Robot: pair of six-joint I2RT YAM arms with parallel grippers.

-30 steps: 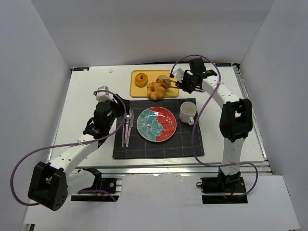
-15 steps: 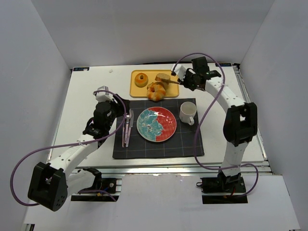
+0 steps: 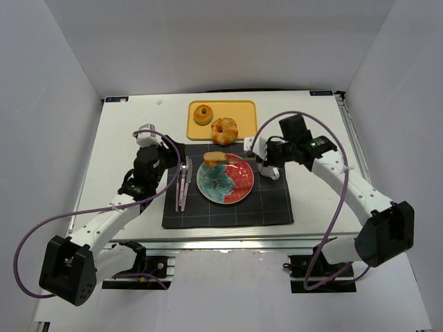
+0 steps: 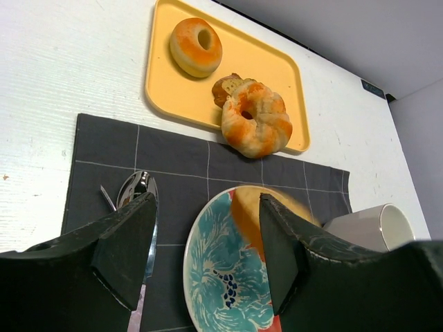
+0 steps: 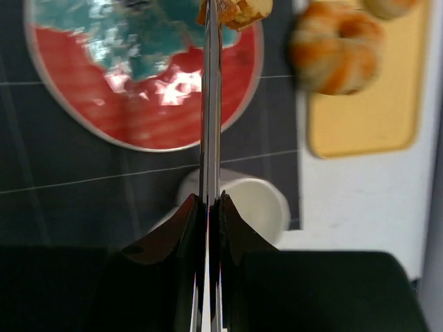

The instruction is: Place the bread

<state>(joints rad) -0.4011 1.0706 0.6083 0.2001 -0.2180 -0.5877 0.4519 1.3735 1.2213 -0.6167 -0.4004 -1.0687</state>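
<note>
A: How do the 2 arms stand?

B: The right arm [image 3: 346,183] reaches in from the right, across to the round red-and-teal patterned plate [image 3: 225,181], with the long thin metal tongs in its jaws stretched out over the plate. The right jaws squeeze the tongs, which pinch a tan bread slice with a brown crust [image 3: 214,158] over the plate's far left rim. I cannot tell whether the slice touches the plate. The left arm [image 3: 111,211] lies bent to the left of the plate. The left jaws are spread wide with nothing between them, pointing toward the plate.

A: Anything hard to see?

B: The white cup [image 4: 374,225], right of the plate, is mostly covered by the right wrist in the top view. In the right wrist view the held slice is cut off at the top edge, and the golden glazed knotted roll [image 4: 254,128] is blurred. A second tan slice [image 4: 227,86] peeks out from behind the roll, mostly hidden. The silver cutlery [image 3: 183,181] left of the plate overlaps, so I cannot count the pieces.

A: The tally?

B: 1 plate, 1 cup, 1 dark grid-lined placemat [image 4: 104,145] under the plate and 1 yellow plastic tray [image 4: 163,90] beyond the plate. On the tray are 1 roll, 1 slice and 1 small round orange bun with a dark centre [image 4: 196,46]. That makes 2 slices in all.
</note>
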